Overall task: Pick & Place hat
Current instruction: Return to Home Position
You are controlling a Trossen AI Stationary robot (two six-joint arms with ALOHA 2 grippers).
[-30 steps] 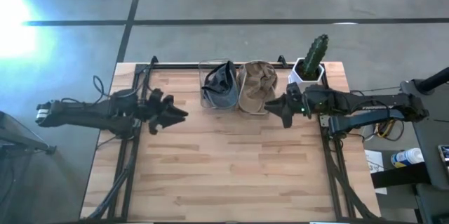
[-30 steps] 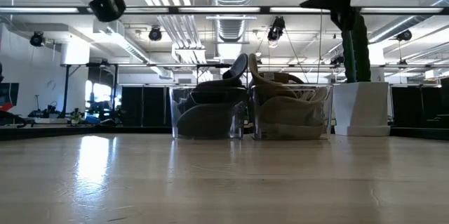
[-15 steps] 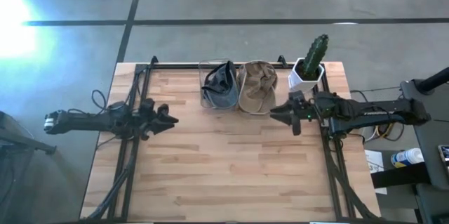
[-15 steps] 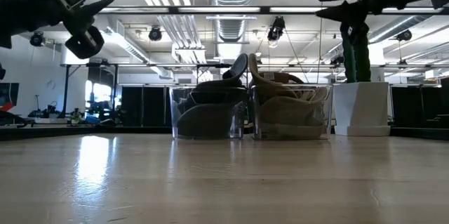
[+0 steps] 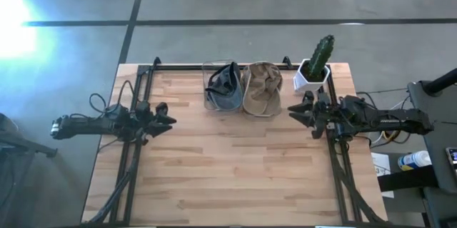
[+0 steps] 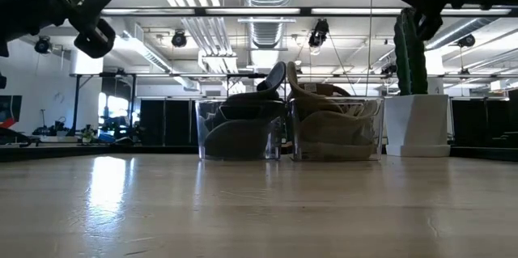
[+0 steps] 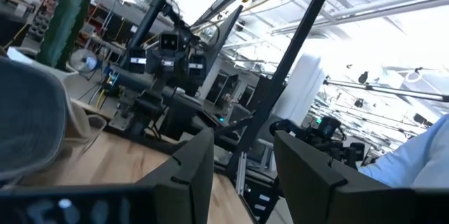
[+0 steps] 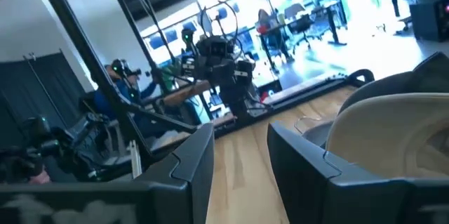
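**Both jaws apart and empty, caps in their bins**

My left gripper [image 5: 167, 119] hangs over the left edge of the table [image 5: 235, 164], about midway along it. Its fingers are parted with nothing between them. My right gripper [image 5: 295, 113] hangs near the right edge, just in front of the cactus [image 5: 320, 55] that stands in a white pot at the back right corner. Its fingers are likewise spread and hold nothing. The grey-blue cap [image 5: 224, 86] lies in the left bin [image 6: 227, 103] at the middle of the back edge, its brim rising above the rim. The tan cap [image 5: 263, 88] fills the right bin [image 6: 368, 103], which stands right against the left one. My left gripper is well apart from the bins. The right one is near the right bin but not touching it.
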